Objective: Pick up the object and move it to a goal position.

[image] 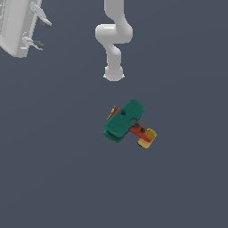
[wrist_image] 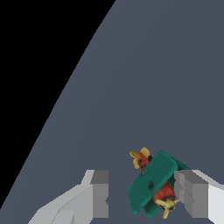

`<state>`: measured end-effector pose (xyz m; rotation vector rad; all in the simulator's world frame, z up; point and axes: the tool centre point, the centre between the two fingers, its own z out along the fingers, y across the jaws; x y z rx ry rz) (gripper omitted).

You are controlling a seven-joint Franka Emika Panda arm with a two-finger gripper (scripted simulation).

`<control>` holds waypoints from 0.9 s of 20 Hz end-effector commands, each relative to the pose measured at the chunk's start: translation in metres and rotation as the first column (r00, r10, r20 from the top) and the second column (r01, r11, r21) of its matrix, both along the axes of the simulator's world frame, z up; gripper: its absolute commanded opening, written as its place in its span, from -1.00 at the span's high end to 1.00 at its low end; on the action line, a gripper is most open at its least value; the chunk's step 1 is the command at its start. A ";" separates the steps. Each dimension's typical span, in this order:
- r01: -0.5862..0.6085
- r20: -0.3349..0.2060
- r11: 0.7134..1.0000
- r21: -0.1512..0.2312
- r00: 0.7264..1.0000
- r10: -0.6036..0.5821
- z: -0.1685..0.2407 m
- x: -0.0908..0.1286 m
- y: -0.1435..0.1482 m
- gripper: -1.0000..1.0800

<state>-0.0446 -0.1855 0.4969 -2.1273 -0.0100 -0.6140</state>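
A small toy aeroplane point(image: 129, 124) with a broad teal-green wing, red body and yellow tail lies on a flat dark grey floor point(image: 53, 169), near its middle in the exterior view and just in front of the white robot arm's base point(image: 113, 73). The wrist view shows the pale grey two-finger gripper point(wrist_image: 144, 197) spread wide, the aeroplane point(wrist_image: 153, 183) between its fingers, close to one finger point(wrist_image: 192, 194).

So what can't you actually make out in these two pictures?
- Gripper, wrist view: finger bases cut off by the frame's edge.
- Toy aeroplane: its underside and wheels are hidden beneath the teal wing in both views.
- Exterior view: the arm runs off the edge.
- Goal position: no marker visible.
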 end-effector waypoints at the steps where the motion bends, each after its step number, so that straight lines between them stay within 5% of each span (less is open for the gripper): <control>1: -0.013 -0.016 0.999 0.034 1.000 0.014 -0.018 0.007 0.000 -0.23; 18: -0.094 -0.164 0.966 0.240 0.977 0.135 -0.168 0.051 0.039 -0.23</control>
